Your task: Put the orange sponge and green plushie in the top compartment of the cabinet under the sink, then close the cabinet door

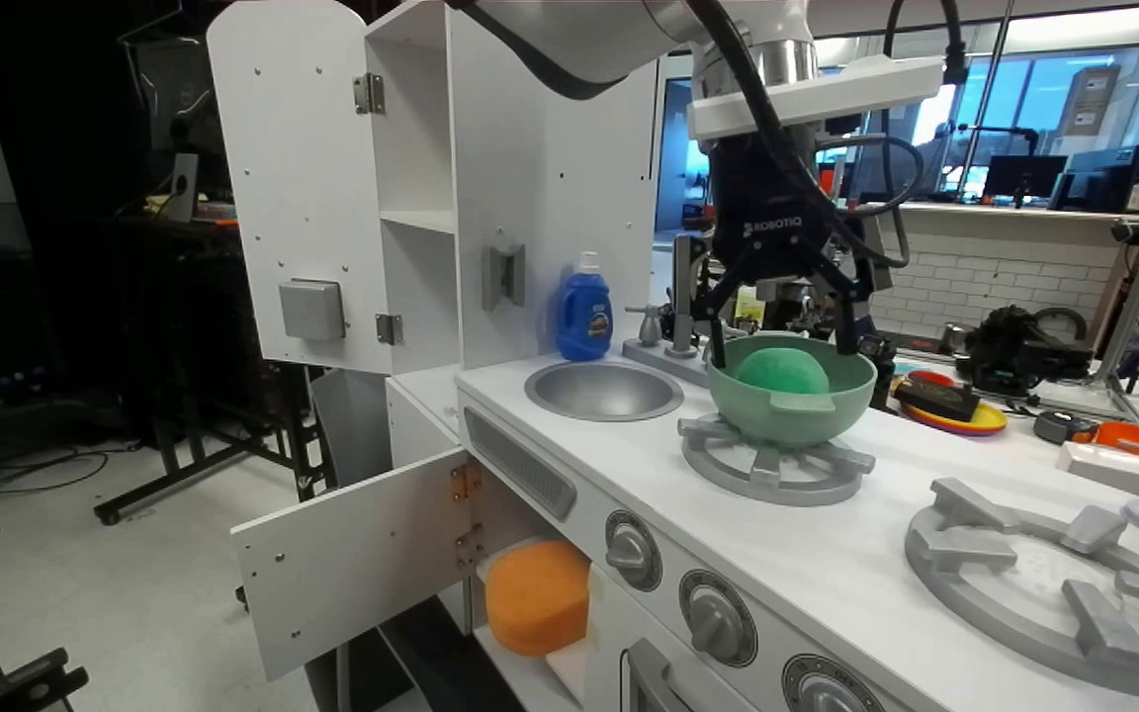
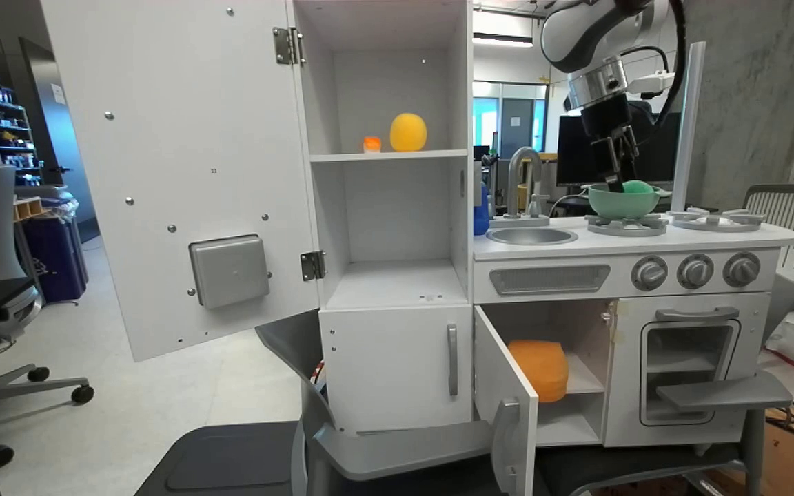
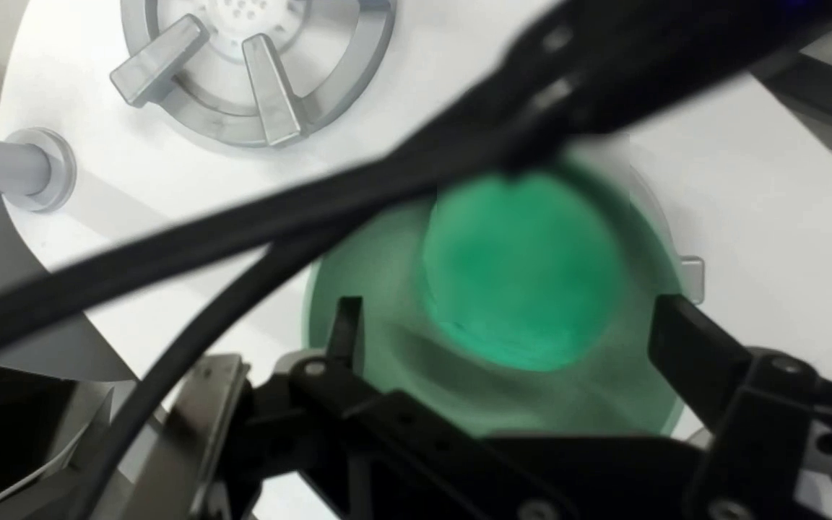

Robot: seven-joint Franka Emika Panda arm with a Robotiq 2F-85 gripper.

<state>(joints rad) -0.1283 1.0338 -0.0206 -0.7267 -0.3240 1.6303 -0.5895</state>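
The green plushie [image 1: 782, 372] rests in the mint-green bowl [image 1: 789, 423] on a burner. My gripper [image 1: 781, 348] points down over it, jaws wide apart. In the wrist view, the gripper [image 3: 508, 307] has a finger on each side of the plushie [image 3: 521, 267], both apart from it, with tips over the bowl. The orange sponge [image 2: 542, 368] sits in the top compartment [image 2: 582, 375] of the cabinet under the sink [image 2: 533, 235], reaching its front; the cabinet door [image 2: 504, 389] hides part of it. That door [image 1: 362, 554] stands swung outward in both exterior views.
A blue bottle [image 1: 585, 311] stands behind the sink, near the faucet [image 2: 524, 179]. Another burner [image 1: 1054, 583] and a grey post [image 2: 688, 124] are farther along the counter. Grey chairs [image 2: 404, 448] stand before the cabinet. The tall unit's door [image 2: 183, 172] hangs wide.
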